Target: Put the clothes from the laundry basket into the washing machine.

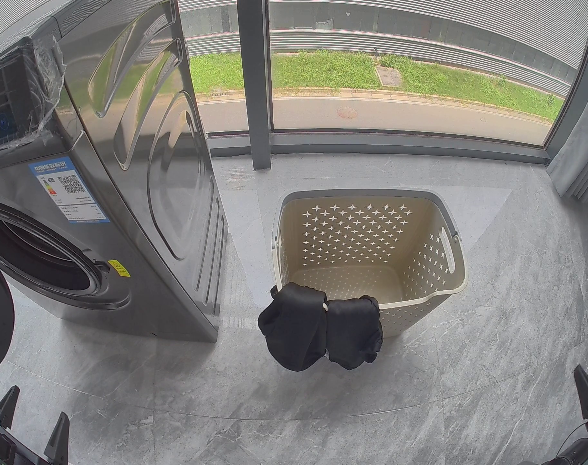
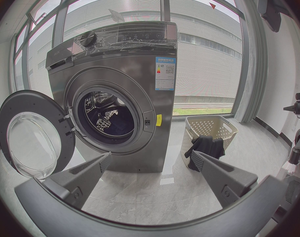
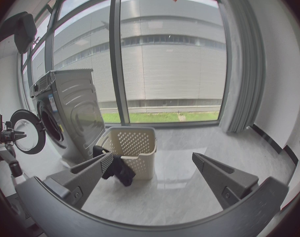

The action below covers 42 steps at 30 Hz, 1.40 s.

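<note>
You are holding the left claw point(image 2: 150, 157) and right claw point(image 3: 151, 158) splayed wide and empty, well short of the black garment point(image 1: 320, 330), which is hanging over the near rim of the laundry basket point(image 1: 371, 193), its long axis running along that rim, both ends drooping outward toward the floor. Farther off, the washing machine point(image 1: 145, 163) is standing with its door swung back and cloth point(image 2: 104, 122) lying in its drum, so this looks like the last piece left.
</note>
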Motion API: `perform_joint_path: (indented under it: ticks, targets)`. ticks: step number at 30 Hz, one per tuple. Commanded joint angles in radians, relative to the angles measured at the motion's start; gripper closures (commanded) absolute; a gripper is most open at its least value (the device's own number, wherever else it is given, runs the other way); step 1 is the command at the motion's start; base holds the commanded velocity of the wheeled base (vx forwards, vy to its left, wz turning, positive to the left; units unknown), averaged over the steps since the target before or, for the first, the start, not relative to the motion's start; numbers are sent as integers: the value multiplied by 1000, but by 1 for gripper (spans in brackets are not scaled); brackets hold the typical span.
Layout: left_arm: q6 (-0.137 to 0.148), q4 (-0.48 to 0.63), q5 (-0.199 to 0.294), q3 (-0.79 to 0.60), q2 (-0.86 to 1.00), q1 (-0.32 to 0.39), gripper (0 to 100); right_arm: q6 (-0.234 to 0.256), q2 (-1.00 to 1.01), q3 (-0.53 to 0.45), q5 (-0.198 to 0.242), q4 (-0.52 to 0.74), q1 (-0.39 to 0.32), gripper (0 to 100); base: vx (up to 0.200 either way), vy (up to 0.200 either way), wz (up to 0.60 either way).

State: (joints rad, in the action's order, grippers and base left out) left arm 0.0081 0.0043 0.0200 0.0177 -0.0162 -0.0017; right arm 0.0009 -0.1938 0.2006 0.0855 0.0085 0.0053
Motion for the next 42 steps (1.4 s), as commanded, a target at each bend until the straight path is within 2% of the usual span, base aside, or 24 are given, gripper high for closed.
perform_joint_path:
  ticks: [1, 4, 5, 6, 7, 8, 9, 10, 11, 13, 15, 18, 19, 20, 21, 22, 26, 29, 32, 34, 42]
  targets:
    - [1, 0, 0, -15, 16, 0, 0, -79, -561, 13, 128, -94, 61, 0, 0, 0, 0]
    - [0, 0, 1, -15, 16, 0, 0, -73, -682, 16, 143, -183, 130, 0, 0, 0, 0]
    - [0, 0, 0, -15, 16, 0, 0, -48, -763, 20, 138, -245, 208, 0, 0, 0, 0]
    - [0, 0, 0, -15, 16, 0, 0, -48, -763, 20, 138, -245, 208, 0, 0, 0, 0]
    - [0, 0, 0, -15, 16, 0, 0, 16, -845, 34, 132, -294, 278, 0, 0, 0, 0]
    - [0, 0, 0, -15, 16, 0, 0, 50, -878, 43, 125, -314, 303, 0, 0, 0, 0]
    - [0, 0, 0, -15, 16, 0, 0, 50, -878, 43, 125, -314, 303, 0, 0, 0, 0]
    - [0, 0, 0, -15, 16, 0, 0, 108, -941, 63, 89, -338, 347, 0, 0, 0, 0]
    - [0, 0, 0, -15, 16, 0, 0, 136, -977, 74, 63, -348, 372, 0, 0, 0, 0]
    - [0, 0, 0, -15, 16, 0, 0, 157, -1036, 86, 25, -366, 395, 0, 0, 0, 0]
    - [0, 0, 0, -15, 16, 0, 0, 153, -1099, 92, 0, -400, 401, 0, 0, 0, 0]
    - [0, 0, 0, -15, 16, 0, 0, 160, -1188, 105, -13, -501, 440, 0, 0, 0, 0]
    - [0, 0, 0, -15, 16, 0, 0, 160, -1188, 105, -13, -501, 440, 0, 0, 0, 0]
    - [0, 0, 0, -15, 16, 0, 0, 169, -1251, 115, -21, -568, 456, 0, 0, 0, 0]
    - [0, 0, 0, -15, 16, 0, 0, 169, -1251, 115, -21, -568, 456, 0, 0, 0, 0]
    - [0, 0, 0, -15, 16, 0, 0, 183, -1322, 120, -40, -621, 463, 0, 0, 0, 0]
    - [0, 2, 0, -15, 16, 0, 0, 189, -1423, 131, -75, -700, 486, 0, 0, 0, 0]
    - [-2, 2, 0, -15, 16, 0, 0, 229, -1527, 155, -89, -777, 519, 0, 0, 0, 0]
    - [0, 2, 0, -15, 16, 0, 0, 291, -1606, 198, -99, -805, 547, 0, 0, 0, 0]
    - [0, 2, 0, -15, 16, 0, 0, 309, -1645, 230, -116, -808, 561, 0, 0, 0, 0]
    - [0, 2, 0, -15, 16, 0, 0, 320, -1767, 333, -138, -814, 575, 0, 0, 0, 0]
